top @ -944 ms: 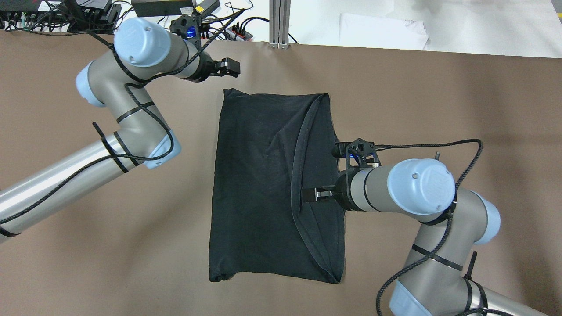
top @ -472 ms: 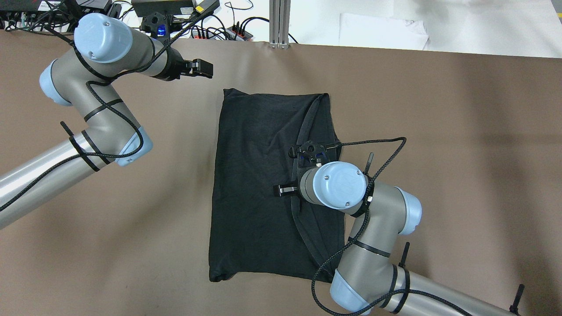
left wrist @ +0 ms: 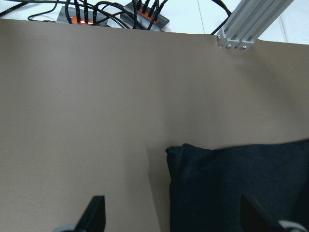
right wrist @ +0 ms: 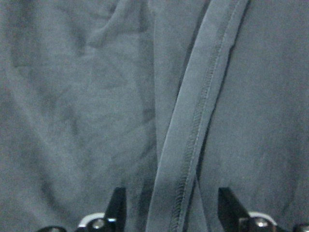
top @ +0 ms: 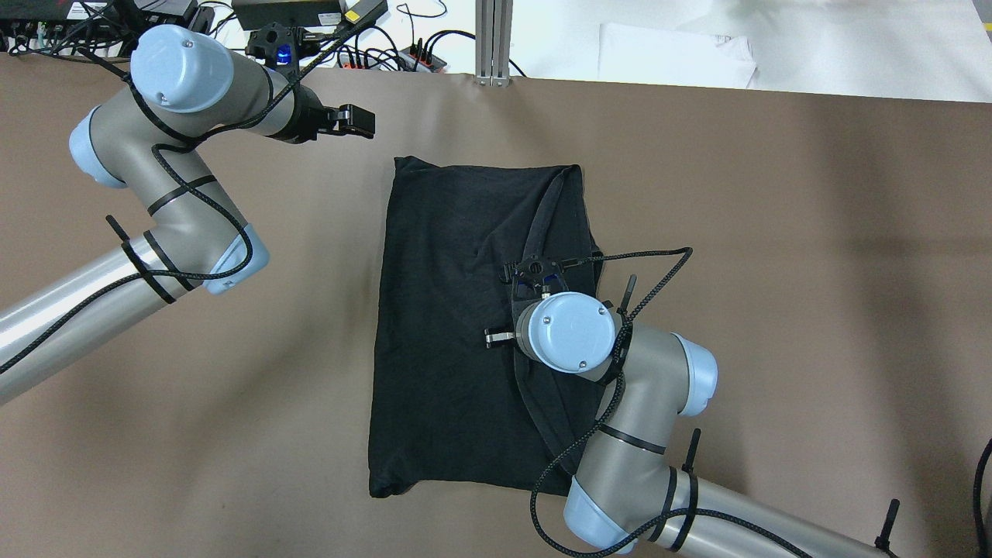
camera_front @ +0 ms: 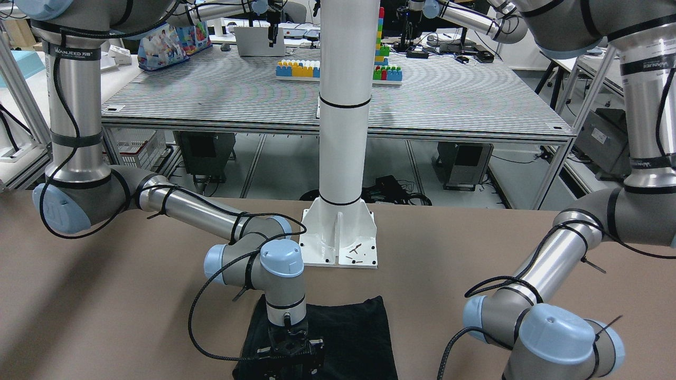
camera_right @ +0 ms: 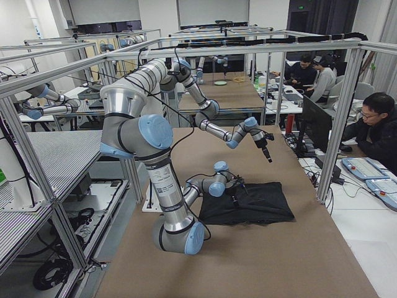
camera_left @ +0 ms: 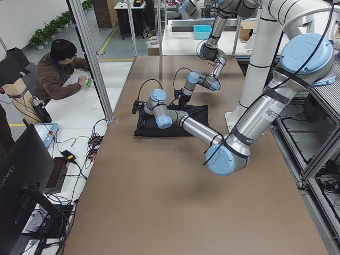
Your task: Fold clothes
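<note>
garment (top: 442,310): a black cloth is lying flat on the brown tabletop (top: 775,232), folded into a rough rectangle, its long sides running away from the robot; in the front-facing view it is sitting just before the base of the white pillar (camera_front: 343,132).
hem (top: 535,248): a stitched band is running slantwise across the garment's right part, from the far right corner toward the near edge.
right gripper (right wrist: 173,212): it is pointing down over the garment's right half; its jaws are standing spread, one on each side of the hem, low over the cloth; whether they are touching it, i cannot tell.
left gripper (top: 358,122): it is hovering above bare tabletop, near the garment's far left corner and apart from it; its jaws are standing spread and holding nothing.
far edge: power strips (left wrist: 145,19) with cables plugged in and an aluminium post (left wrist: 246,24) are sitting just beyond the tabletop.
</note>
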Motion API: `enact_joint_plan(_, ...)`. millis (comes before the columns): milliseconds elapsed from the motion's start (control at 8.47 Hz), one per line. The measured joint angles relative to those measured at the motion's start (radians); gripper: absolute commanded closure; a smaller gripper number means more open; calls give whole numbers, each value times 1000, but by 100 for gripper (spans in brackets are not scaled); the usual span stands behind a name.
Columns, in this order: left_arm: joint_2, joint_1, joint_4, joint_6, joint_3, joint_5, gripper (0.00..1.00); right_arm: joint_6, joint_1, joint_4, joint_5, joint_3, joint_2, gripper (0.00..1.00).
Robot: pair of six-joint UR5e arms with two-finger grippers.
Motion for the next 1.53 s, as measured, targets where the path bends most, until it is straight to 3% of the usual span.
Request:
enact_joint_plan(236, 0, 1, 1, 3, 1, 0, 0, 1, -7, -76, -23, 1, 32, 58)
enact_joint_plan(1062, 1, 2, 1, 5, 2, -1, 0, -3, -19, -129, -77, -5, 47, 55)
enact_joint_plan(1416, 5, -1, 1, 6, 2, -6, 0, -6, -21, -128, -93, -82, 106, 71)
enact_joint_plan(1534, 5, -1, 1, 5, 2, -7, 0, -8, -20, -128, -101, -108, 124, 72)
